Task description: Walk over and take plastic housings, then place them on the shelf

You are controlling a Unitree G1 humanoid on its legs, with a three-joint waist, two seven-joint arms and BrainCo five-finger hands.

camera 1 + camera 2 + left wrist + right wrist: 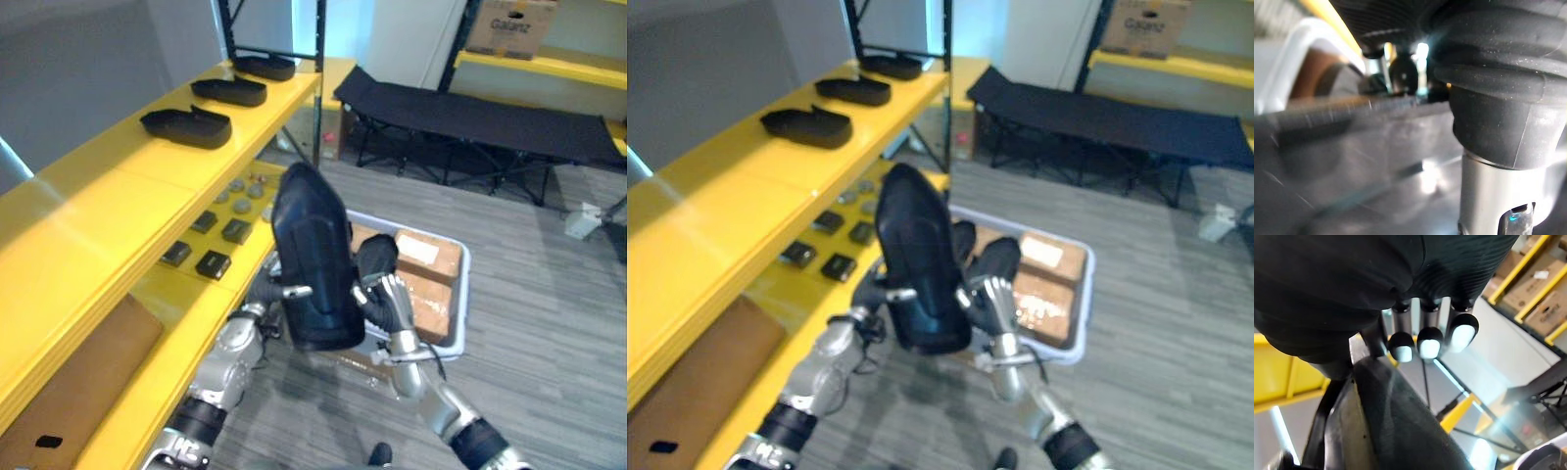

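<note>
As left hand (292, 291) reaches for the upright housing (313, 255), right hand (390, 299) braces its three-o'clock edge with straight fingers (1429, 340); shelf lip (220, 294) at nine.

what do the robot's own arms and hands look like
The left arm and right arm are silver-grey jointed metal segments with black bands lower down. The left robot hand and right robot hand have silver fingers ending in rounded dark tips. A black ribbed cover wraps the wrist and back of each hand.
</note>
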